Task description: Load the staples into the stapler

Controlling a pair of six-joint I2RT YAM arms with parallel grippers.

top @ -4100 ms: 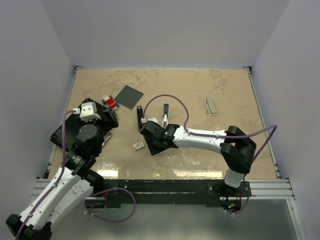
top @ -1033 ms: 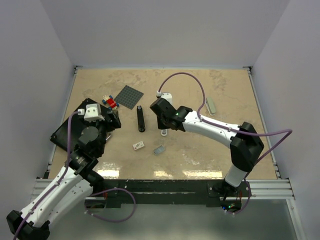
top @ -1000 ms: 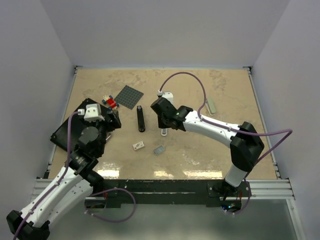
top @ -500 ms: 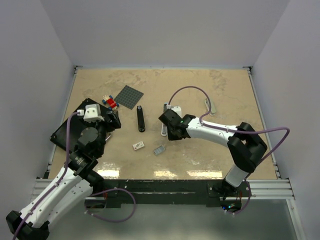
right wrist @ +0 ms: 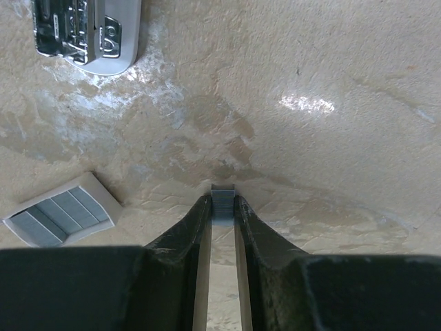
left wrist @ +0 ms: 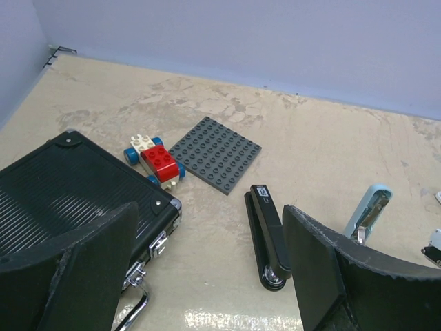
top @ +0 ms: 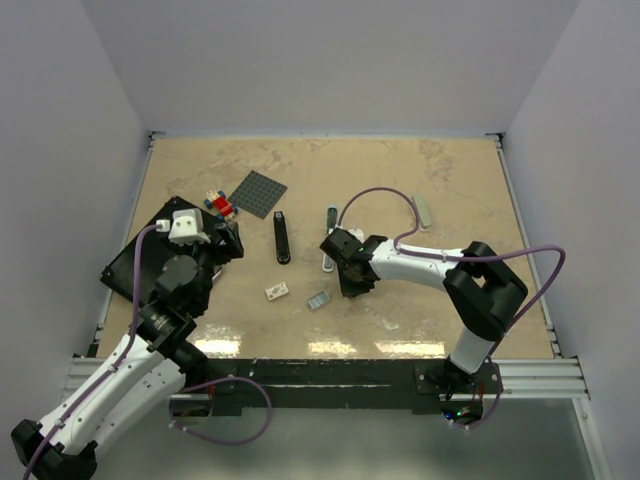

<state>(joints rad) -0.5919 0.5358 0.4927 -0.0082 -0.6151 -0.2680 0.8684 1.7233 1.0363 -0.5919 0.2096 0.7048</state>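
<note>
My right gripper [right wrist: 222, 201] is shut on a short grey-blue strip of staples [right wrist: 222, 198], its tip close over the table. In the top view this gripper [top: 352, 283] sits just near of the opened pale stapler [top: 330, 240], whose metal end [right wrist: 86, 31] shows at upper left of the right wrist view. A small white tray of more staples [right wrist: 60, 218] lies left of the fingers. A shut black stapler [top: 282, 238] lies further left. My left gripper [left wrist: 209, 224] is open and empty above the table, with the black stapler [left wrist: 269, 234] ahead of its right finger.
A black case [left wrist: 62, 200] lies under the left finger. Beyond it are a toy brick car [left wrist: 155, 157] and a grey studded baseplate [left wrist: 217, 153]. A little white box [top: 277, 291] lies by the tray [top: 318, 299]. Another pale stapler [top: 424, 212] lies at the right.
My right gripper has moved to the right and down, from left of the opened stapler's near end to the table just near it. The left arm has stayed still.
</note>
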